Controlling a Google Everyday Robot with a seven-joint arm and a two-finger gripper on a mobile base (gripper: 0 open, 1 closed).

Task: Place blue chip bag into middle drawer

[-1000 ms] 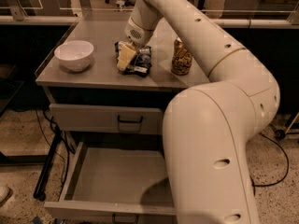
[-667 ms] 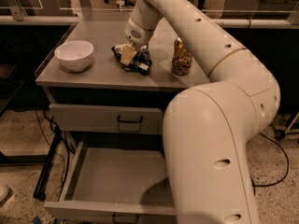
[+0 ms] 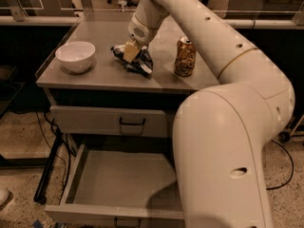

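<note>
The blue chip bag (image 3: 140, 63) lies crumpled on the grey cabinet top (image 3: 109, 75), between the bowl and the can. My gripper (image 3: 130, 52) comes down from the back onto the bag's upper left part, and its tan fingers are shut on the foil. The bag still rests on the top. The middle drawer (image 3: 121, 179) is pulled out below, and its flat grey floor is bare. My big white arm covers the drawer's right part.
A white bowl (image 3: 75, 55) stands at the left of the cabinet top. A gold-brown drink can (image 3: 184, 56) stands right of the bag. The upper drawer (image 3: 109, 120) with its black handle is closed. Cables and a table leg are on the floor at left.
The gripper's fingers have narrowed onto the bag. The bag has shifted slightly and is more bunched up. The arm has barely moved.
</note>
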